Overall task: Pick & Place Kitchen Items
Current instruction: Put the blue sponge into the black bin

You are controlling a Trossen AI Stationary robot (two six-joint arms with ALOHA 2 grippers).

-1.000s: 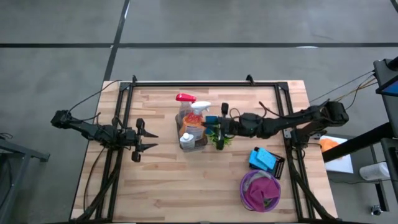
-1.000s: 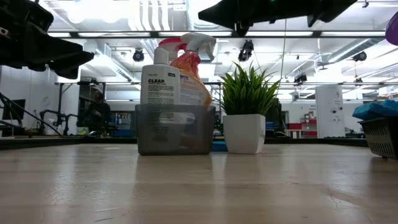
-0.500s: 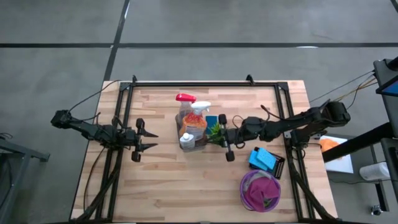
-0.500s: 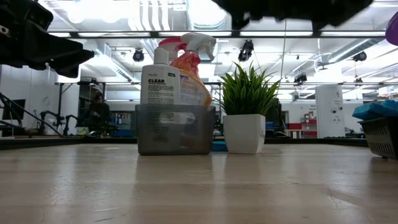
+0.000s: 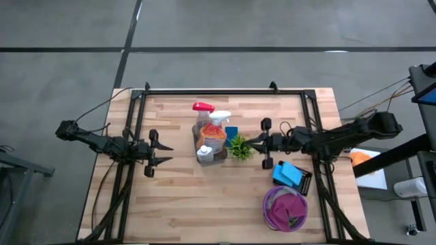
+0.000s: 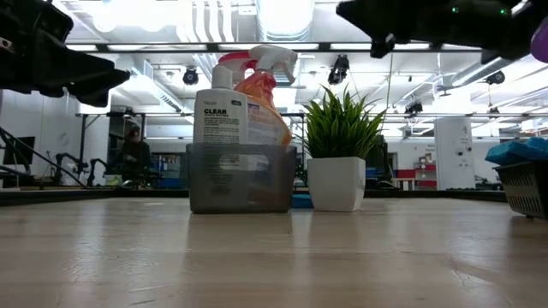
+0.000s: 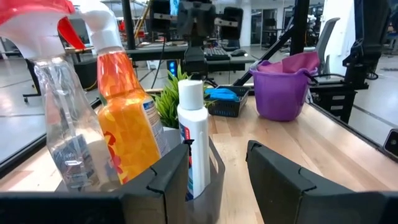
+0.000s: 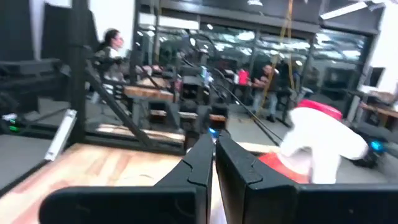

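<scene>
A grey caddy (image 6: 240, 180) at the table's middle holds a clear spray bottle with a red trigger (image 5: 202, 109), an orange spray bottle with a white trigger (image 5: 219, 121) and a white bottle (image 7: 193, 134). A blue sponge (image 5: 231, 131) lies just beyond the small potted plant (image 5: 239, 146). My right gripper (image 5: 249, 143) hangs shut and empty in the air, right of the plant, pointing level toward it. My left gripper (image 5: 167, 154) stands open and empty left of the caddy, pointing at it.
At the right, a black basket (image 5: 300, 180) holds blue sponges, and a purple bucket (image 5: 269, 204) near the front holds a magenta cloth. Bare wood lies along the near side and left of the caddy. People stand in the room beyond the table.
My right gripper has drawn back from above the plant toward the table's right edge, sinking a little and staying shut and empty. The caddy, bottles and plant have kept their places.
</scene>
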